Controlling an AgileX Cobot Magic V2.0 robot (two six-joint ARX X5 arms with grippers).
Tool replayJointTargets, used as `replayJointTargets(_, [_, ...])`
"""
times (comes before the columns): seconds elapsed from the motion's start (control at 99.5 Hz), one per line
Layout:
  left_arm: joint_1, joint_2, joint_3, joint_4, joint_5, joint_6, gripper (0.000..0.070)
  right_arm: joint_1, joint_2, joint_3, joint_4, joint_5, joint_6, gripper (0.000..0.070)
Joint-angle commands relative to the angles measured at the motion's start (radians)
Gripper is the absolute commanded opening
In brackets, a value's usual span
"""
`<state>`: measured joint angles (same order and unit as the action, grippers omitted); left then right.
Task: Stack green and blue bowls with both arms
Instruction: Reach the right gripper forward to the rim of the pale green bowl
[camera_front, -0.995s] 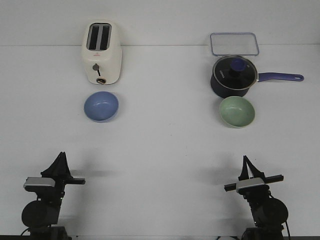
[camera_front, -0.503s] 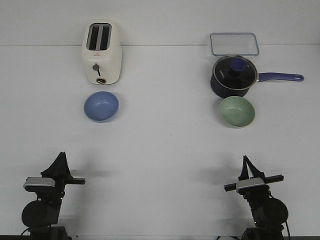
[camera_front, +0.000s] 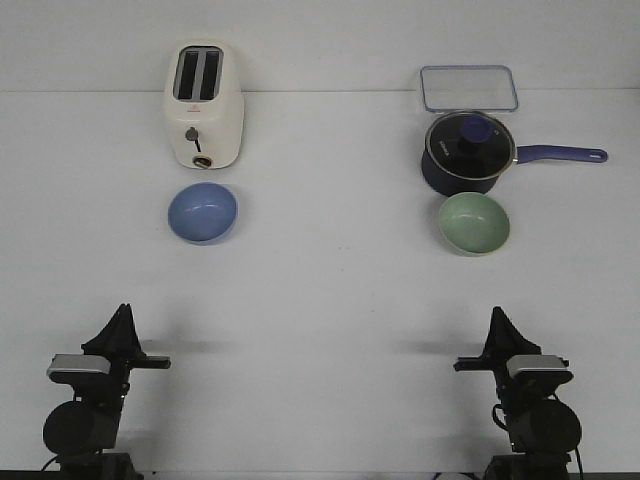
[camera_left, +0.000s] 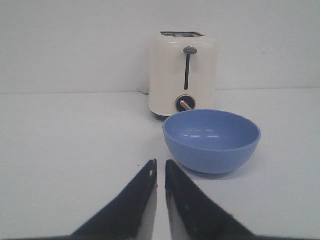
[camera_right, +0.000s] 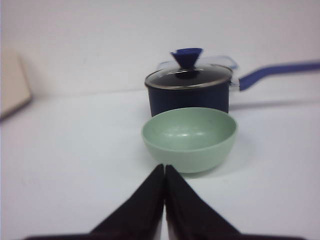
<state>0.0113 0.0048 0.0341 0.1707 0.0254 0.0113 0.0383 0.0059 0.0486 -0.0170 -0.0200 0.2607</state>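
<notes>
The blue bowl sits upright on the white table, left of centre, just in front of the toaster; it also shows in the left wrist view. The green bowl sits upright on the right, just in front of the saucepan; it also shows in the right wrist view. My left gripper is low at the near left, well short of the blue bowl, its jaws nearly together and empty. My right gripper is at the near right, short of the green bowl, its jaws pressed together and empty.
A cream toaster stands behind the blue bowl. A dark navy saucepan with a glass lid stands behind the green bowl, its handle pointing right. A clear lidded container lies at the back right.
My right wrist has turned from tilted to level and shifted slightly right. The left arm and both bowls have not moved.
</notes>
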Motion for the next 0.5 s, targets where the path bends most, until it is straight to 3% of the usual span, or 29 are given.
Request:
replayJointTargets(0.0, [0.002,-0.002,-0.020,0.010,0.001,0.000,0.0015,0.000,0.021,0.060,-0.010,0.020,0.109,0.0000])
replayJointTargets(0.392, [0.002,-0.002,-0.020,0.010,0.001,0.000,0.0015,0.000,0.534,0.485,-0.270,0.044,0.086,0.0000])
replayJointTargets(0.432, [0.002,-0.002,-0.020,0.010,0.001,0.000,0.0015,0.000,0.600,0.533,-0.297,0.042,0.069,0.0032])
replayJointTargets(0.493, [0.002,-0.002,-0.020,0.010,0.001,0.000,0.0015,0.000,0.696,0.600,-0.332,0.043,0.041,0.0157])
